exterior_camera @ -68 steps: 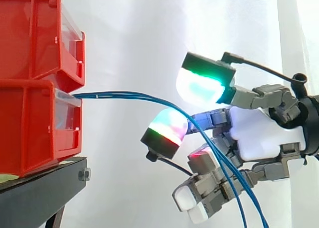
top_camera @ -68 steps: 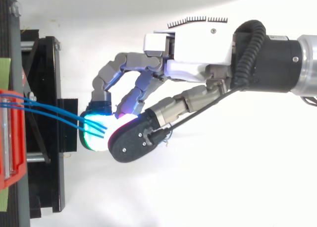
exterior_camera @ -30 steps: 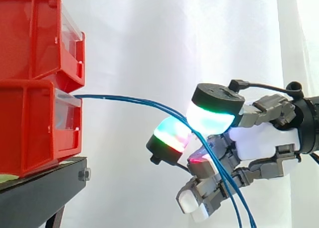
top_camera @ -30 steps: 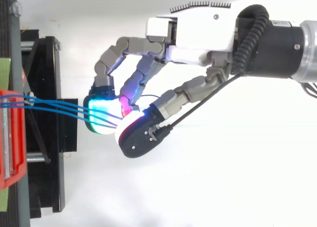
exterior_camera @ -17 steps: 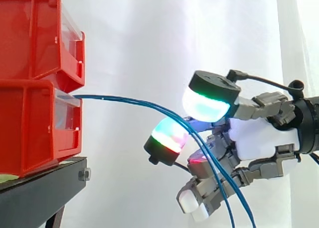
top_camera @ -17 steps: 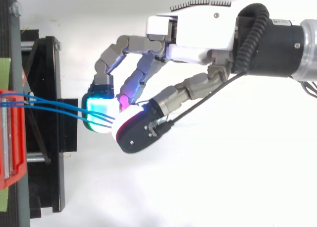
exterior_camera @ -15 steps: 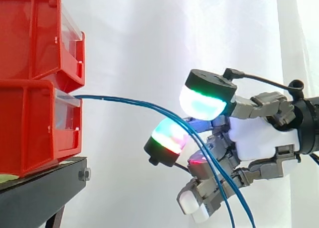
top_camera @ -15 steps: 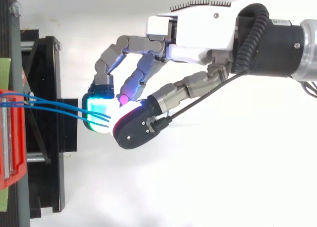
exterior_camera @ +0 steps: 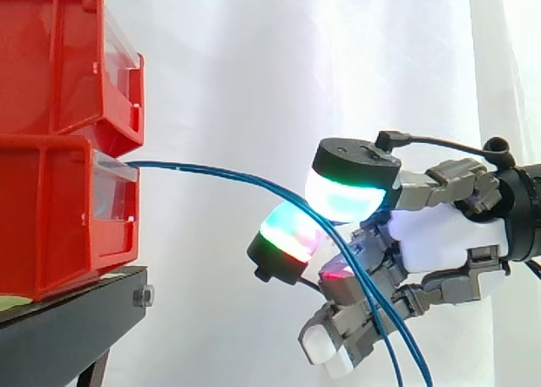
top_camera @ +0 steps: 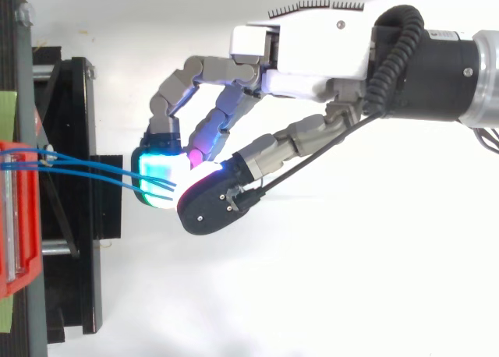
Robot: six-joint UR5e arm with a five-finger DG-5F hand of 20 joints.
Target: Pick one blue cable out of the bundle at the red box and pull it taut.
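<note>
Pinching several blue cables [exterior_camera: 194,167] between curled fingers [exterior_camera: 292,232], my hand [exterior_camera: 439,231] waits near the red box [exterior_camera: 51,218] to single one out.

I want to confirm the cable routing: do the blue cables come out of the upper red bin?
No, the blue cables leave the lower red bin, beneath the upper red bin.

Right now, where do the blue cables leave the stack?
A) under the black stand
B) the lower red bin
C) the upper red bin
B: the blue cables come out at the top front edge of the lower red bin and curve down to the right from there.
</note>
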